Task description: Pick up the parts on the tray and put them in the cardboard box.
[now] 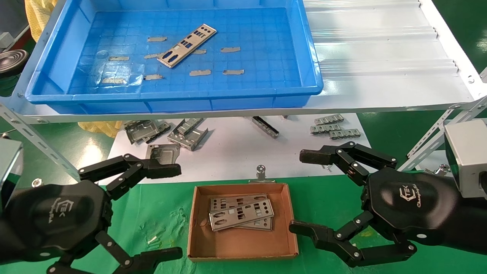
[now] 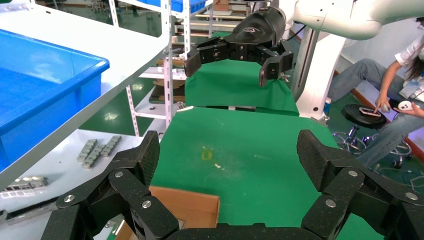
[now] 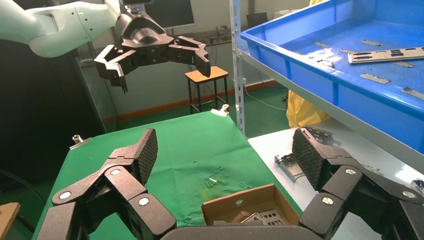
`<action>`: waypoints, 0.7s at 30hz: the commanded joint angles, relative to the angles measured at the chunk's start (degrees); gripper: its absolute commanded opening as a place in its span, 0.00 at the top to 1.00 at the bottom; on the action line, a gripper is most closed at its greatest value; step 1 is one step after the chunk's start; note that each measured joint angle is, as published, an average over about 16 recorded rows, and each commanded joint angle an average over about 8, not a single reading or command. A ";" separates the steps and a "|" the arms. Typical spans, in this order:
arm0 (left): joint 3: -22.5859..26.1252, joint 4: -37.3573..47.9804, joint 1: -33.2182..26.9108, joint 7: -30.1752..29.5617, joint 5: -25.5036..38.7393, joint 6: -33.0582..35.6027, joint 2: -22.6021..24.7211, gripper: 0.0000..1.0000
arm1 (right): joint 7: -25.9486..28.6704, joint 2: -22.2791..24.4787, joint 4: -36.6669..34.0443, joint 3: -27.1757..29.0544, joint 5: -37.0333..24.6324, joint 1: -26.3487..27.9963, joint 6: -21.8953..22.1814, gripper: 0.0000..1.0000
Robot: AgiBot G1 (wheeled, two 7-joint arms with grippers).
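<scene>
One silver part (image 1: 187,45) lies at a slant on the floor of the blue tray (image 1: 171,97), up on the shelf. The cardboard box (image 1: 243,247) sits on the green cloth between my arms and holds a small stack of parts (image 1: 241,217). My left gripper (image 1: 173,211) hovers open and empty just left of the box. Open and empty too, my right gripper (image 1: 300,192) hangs just right of it. The right wrist view shows the box (image 3: 240,202), the tray (image 3: 310,65) and the part (image 3: 387,54) lying in it. A corner of the box (image 2: 190,207) shows in the left wrist view.
Short grey tape strips (image 1: 199,72) dot the tray floor. Bent grey brackets (image 1: 182,133) lie on the white lower surface under the shelf (image 1: 380,45). A metal clip (image 1: 261,173) stands at the box's far edge. A seated person (image 2: 395,105) is beyond the table.
</scene>
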 commanded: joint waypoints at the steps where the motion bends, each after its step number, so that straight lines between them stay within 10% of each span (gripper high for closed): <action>1: 0.01 0.04 -0.01 0.01 0.01 0.01 0.01 0.00 | 0.00 0.00 0.00 0.00 0.00 0.00 0.00 0.00; 21: 0.09 0.15 -0.07 0.08 0.06 0.02 0.08 0.00 | 0.00 0.00 0.00 0.00 0.00 0.00 0.00 0.00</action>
